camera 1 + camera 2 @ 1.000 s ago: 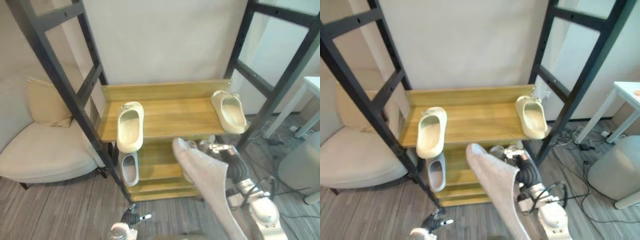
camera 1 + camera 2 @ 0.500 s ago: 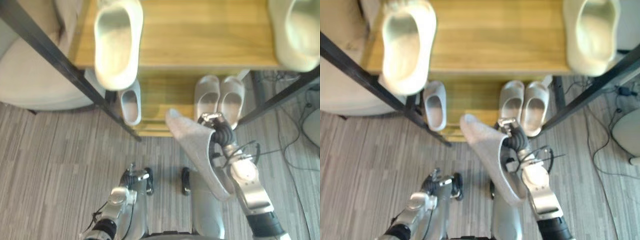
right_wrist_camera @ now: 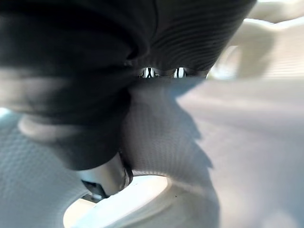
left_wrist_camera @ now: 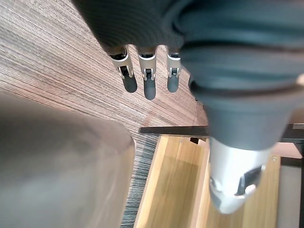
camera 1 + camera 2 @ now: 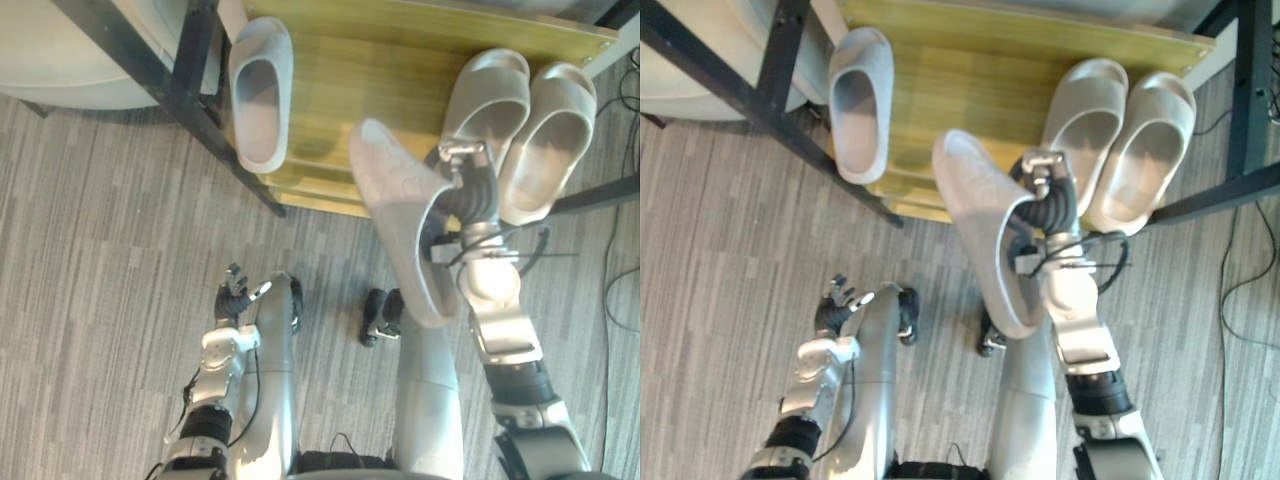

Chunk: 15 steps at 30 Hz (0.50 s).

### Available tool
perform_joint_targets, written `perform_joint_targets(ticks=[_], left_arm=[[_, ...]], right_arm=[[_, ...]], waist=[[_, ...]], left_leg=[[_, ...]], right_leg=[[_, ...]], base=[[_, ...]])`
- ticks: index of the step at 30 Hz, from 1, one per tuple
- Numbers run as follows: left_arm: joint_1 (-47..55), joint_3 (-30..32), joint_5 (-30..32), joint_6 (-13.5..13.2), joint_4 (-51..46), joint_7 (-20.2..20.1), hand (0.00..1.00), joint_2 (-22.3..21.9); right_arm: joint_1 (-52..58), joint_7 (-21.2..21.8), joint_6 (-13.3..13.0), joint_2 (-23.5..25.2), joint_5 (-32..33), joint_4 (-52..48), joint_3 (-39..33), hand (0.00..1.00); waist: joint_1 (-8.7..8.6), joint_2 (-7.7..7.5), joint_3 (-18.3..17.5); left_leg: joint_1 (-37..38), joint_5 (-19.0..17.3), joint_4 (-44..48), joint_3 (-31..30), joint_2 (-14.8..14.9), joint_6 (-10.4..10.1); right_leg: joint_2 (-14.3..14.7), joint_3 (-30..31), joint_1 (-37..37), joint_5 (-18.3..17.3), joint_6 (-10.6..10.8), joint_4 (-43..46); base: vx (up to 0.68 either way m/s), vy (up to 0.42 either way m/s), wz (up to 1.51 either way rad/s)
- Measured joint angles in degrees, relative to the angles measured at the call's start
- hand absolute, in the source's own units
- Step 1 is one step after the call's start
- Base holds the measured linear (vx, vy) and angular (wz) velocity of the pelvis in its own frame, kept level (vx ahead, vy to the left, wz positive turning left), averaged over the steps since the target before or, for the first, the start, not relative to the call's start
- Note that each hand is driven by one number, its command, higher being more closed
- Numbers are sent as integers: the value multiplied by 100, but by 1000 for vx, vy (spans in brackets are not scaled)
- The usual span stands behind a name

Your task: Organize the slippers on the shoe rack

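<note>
The held slipper is grey, moulded and finely textured, and is grasped along one long edge by the right hand (image 5: 468,195). In the right wrist view the fingers (image 3: 164,72) are curled over the slipper's rim, with the thumb tucked in at its opening. The slipper is carried on the robot's left side of that hand, turned on edge, with a broad smooth face towards the head camera. Its rounded toe end is seen over the front edge of the wooden shelf (image 5: 370,70) of the shoe rack (image 5: 190,70), and its heel end is directed back towards the robot.

Just beyond the right hand, a pair of slippers (image 5: 548,140) in pale grey-beige is laid side by side on the shelf, openings up and heels past the front edge. A single slipper (image 5: 260,95), grey and opening up, is set well apart from them at the shelf's left end. The left hand (image 5: 235,298) is held low over the striped floor (image 5: 100,250), with its fingers relaxed and nothing grasped.
</note>
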Motion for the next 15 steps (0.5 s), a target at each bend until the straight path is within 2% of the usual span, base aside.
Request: perform_joint_targets(ticks=[4,5,11,15], left_arm=[[-4,-7,-48,0,-167,32,0,-69],[-4,-6,-112,-1,-262,50,0,-116],[-39,-6,-189,-10,-429,138,0,-216],[-48,-8,-217,-12,-430,149,0,-253]], right_arm=[[-700,-196,128,-165,-8,303,-149,100],[-1049,-275,255,-280,-60,615,-164,100],[-1857,-384,565,-403,-237,1346,-162,100],[-2263,-401,747,-406,-346,1870,-158,100]], waist=[[106,-1,0],[167,-2,0],[264,-5,-1],[284,-6,-3]], left_leg=[[-156,-29,176,-111,3,-57],[-256,-26,224,-144,2,-63],[-473,-20,368,-225,-43,-95],[-487,-30,426,-270,-79,-123]], right_leg=[[-14,-88,-113,-94,-38,194],[-37,-128,-190,-110,-54,259],[-146,-224,-359,-202,-131,472],[-186,-250,-356,-272,-79,556]], base=[[-20,-32,5],[-22,-23,6],[-8,-20,10],[-2,-16,7]])
